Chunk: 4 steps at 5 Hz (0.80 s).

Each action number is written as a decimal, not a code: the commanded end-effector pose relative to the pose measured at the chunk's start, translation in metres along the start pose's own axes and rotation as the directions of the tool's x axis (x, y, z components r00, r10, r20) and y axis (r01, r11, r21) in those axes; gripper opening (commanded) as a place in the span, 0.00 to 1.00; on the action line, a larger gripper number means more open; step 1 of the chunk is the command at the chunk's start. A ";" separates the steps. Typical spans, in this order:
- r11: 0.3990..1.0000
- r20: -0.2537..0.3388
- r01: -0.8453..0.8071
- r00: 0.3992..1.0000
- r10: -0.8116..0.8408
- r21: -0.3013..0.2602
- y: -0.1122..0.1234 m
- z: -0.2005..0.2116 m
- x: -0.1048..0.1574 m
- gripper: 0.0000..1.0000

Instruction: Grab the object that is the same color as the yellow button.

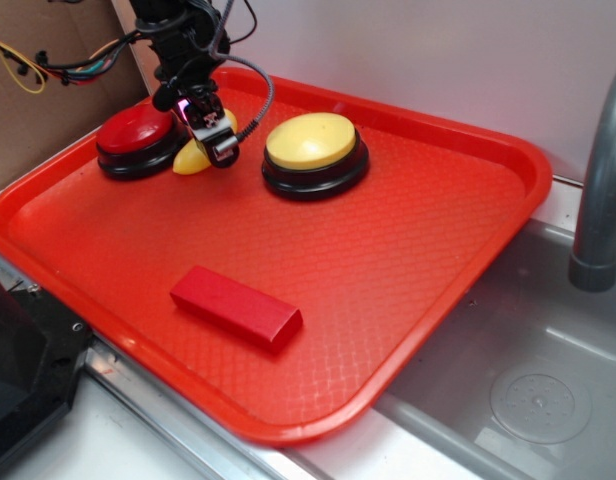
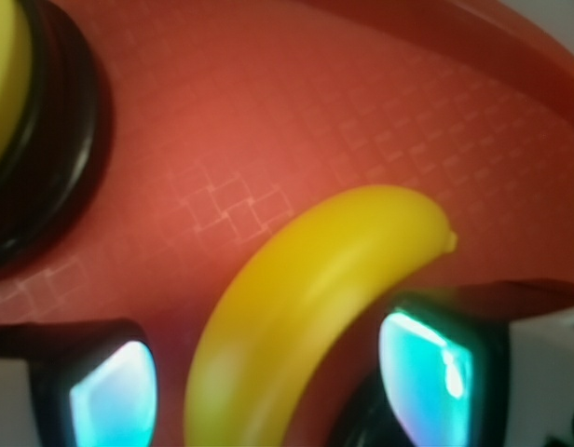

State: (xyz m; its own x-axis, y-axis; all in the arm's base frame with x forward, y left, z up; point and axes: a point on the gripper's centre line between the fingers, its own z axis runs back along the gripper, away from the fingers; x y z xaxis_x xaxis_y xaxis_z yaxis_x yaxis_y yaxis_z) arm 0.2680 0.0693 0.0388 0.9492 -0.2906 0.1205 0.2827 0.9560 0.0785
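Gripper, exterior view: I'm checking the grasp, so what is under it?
Under the gripper lies the yellow toy banana, on the red tray between the two buttons. The wrist view shows it between the fingers. Its lower end is out of frame; contact cannot be confirmed.

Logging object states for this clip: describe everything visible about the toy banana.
The toy banana is small, curved, glossy yellow, plastic-looking, with a stubby tip. It lies on the red tray between the red button and yellow button. The end effector straddles it, fingers on either side; contact can't be confirmed.
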 end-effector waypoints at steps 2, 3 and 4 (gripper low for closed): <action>0.999 0.003 -0.035 0.999 0.035 0.029 0.014 -0.009 0.018 0.25; 0.998 -0.016 -0.062 0.998 0.063 0.022 0.019 -0.010 0.017 0.00; 0.996 -0.020 -0.086 0.996 0.086 0.028 0.020 -0.004 0.017 0.00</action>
State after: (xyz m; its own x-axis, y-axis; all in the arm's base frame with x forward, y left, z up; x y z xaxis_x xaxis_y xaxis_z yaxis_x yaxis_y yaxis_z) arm 0.2791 0.0764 0.0251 0.9759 -0.2107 0.0560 0.2076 0.9766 0.0567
